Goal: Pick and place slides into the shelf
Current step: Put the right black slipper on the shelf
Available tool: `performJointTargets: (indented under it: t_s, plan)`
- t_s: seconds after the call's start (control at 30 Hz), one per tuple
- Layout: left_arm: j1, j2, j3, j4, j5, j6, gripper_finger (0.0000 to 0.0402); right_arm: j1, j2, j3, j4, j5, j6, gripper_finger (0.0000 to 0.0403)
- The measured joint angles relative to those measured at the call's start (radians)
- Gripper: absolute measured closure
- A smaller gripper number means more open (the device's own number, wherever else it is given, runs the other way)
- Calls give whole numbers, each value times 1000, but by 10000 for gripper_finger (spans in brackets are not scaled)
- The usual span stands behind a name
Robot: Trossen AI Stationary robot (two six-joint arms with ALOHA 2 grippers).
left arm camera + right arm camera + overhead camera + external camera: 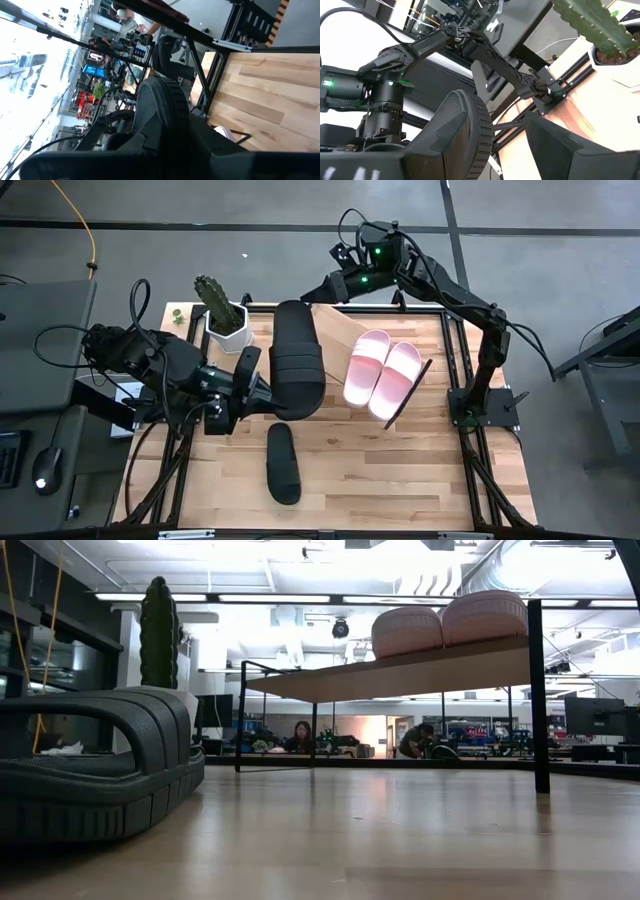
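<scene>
The left tool (262, 388), clamped on a black slide (297, 360), should hold it up while the right tool (310, 297), fingers apart, closes on it and takes it over.

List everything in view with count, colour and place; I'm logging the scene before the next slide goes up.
Pink slides: two, pale pink, side by side on the shelf.
Black slide: one, held up by the left hand, beside the shelf.
Black slide: one, lying on the table's front part.
Shelf: one, light wood, black frame.
Cactus: one, green, white pot, table's back left.
Left hand: shut on the black slide.
Right hand: open, behind the shelf.
</scene>
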Motion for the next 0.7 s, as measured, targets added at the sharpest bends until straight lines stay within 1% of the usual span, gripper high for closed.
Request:
performJointTargets:
  t_s: [0.27, 0.47, 0.7]
  plan:
    - [1, 0, 0, 0, 0, 0, 364, -11, 0, 0, 6, -2, 1, 214]
    - [1, 0, 0, -1, 0, -3, 364, -10, 0, 0, 68, -5, 24, 214]
    - [1, -1, 0, -1, -7, -3, 364, -8, 0, 0, 68, -4, 24, 214]
